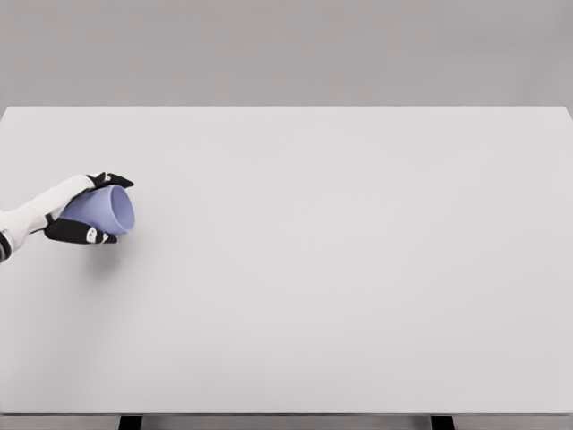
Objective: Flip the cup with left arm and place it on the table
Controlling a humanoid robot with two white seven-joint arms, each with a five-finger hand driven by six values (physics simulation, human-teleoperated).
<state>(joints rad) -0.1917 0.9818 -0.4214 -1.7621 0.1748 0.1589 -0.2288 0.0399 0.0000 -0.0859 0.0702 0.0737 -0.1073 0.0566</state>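
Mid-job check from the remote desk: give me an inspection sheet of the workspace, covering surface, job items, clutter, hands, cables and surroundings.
Surface: wide, plain white table, evenly lit; a faint shadow lies under the held cup.
Job's things: small lavender-blue plastic cup, tipped on its side with the open mouth facing right, lifted off the table at its left side.
Clutter: nothing seen.
Hands: left hand, black fingers above and below the cup, closed around it; right hand not in view.
Cables: nothing seen.
Surroundings: bare grey wall behind the table; two dark table legs show at the bottom edge.
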